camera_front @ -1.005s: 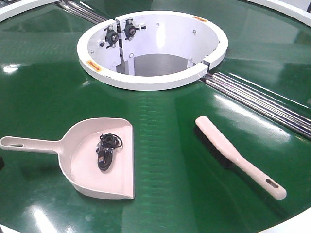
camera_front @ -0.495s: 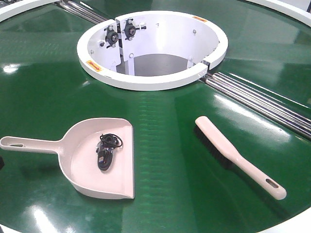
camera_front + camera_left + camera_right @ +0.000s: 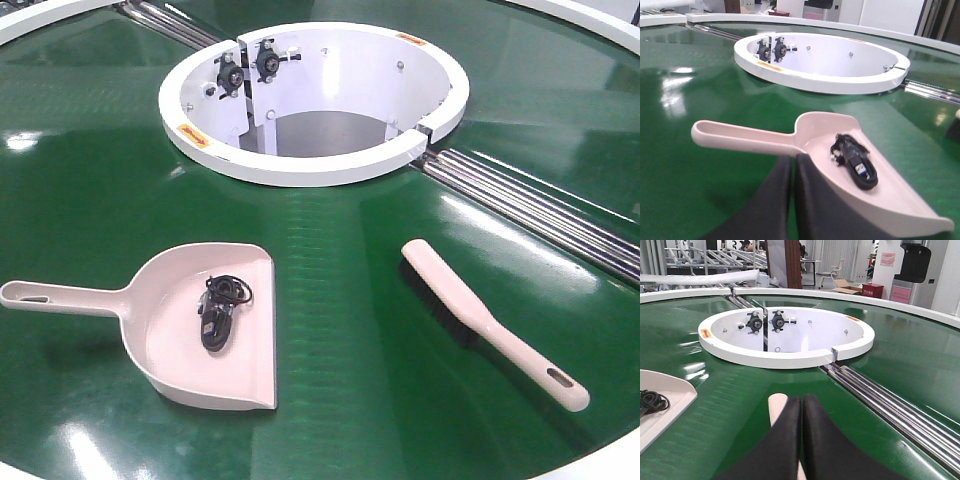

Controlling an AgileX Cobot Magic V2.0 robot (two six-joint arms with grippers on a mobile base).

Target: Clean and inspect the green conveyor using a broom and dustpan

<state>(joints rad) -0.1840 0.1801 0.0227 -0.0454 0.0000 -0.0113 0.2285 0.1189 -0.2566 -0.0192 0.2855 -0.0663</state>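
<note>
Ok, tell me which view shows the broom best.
The exterior front view: the broom lies whole on the green conveyor, bristles and slotted handle visible. The right wrist view shows only its pale tip behind the shut right gripper. The left wrist view catches just a sliver at the right edge.

White walls, a chair (image 3: 828, 273) — cardboard boxes (image 3: 847, 287).

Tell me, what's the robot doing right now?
Both grippers shut, empty: left gripper short of dustpan, right gripper short of broom. Black cable lies in dustpan. Nothing blocking.
</note>
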